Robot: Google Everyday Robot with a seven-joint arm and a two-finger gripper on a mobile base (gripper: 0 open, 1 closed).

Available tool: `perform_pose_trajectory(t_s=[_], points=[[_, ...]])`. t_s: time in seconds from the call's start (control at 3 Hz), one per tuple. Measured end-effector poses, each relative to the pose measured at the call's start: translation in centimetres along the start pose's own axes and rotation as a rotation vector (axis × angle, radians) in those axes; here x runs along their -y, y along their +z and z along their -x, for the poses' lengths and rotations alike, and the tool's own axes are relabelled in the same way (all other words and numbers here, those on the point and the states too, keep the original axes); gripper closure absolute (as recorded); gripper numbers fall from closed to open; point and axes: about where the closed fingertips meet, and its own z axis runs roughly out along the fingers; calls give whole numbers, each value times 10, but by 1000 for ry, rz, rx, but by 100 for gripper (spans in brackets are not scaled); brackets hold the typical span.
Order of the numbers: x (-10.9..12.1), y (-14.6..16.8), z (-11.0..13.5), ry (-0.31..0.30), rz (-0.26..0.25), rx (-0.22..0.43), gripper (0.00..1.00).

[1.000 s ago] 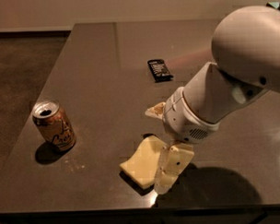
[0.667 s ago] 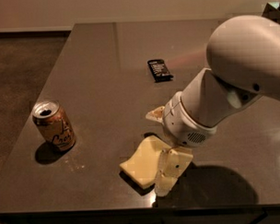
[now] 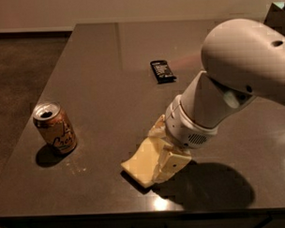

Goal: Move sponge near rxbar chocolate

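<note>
Not much has changed since a second ago, tbh: my big arm housing [image 3: 248,56] has drifted a bit left and lower, while the sponge, the can and the bar all sit right where they were. Closest to the front edge of the dark table [image 3: 98,66] is the sponge [image 3: 140,164], a pale yellow foam block lying flat. My gripper [image 3: 162,152] is down at its right-hand end, right against it. Honestly I can't tell from this angle how far open it is or whether it's already squeezing, since my wrist hides too much. My guess is the foam weighs next to nothing and squashes easily, so it won't slip, but it'll sag or twist if I only catch a corner. I'd take it across the narrow part of its wavy sides, well into the block, and lift it clear so it doesn't drag. Off to the left, a little further back, stands a copper-coloured drink can [image 3: 55,129], upright with its top open and well out of my path. Furthest back is the rxbar chocolate [image 3: 162,71], a flat black wrapper still well apart from the sponge, so the carry hasn't really got going yet.
</note>
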Motion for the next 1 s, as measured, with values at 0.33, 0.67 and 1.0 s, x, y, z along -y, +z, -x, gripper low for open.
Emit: perform_pose_trajectory(t_s=[0.33,0.67,1.0], points=[[8,-13,1,12,-2,-18,65],[46,-53,0,52,-48,-4,96],[91,-76,-10,98,-93,-2,100]])
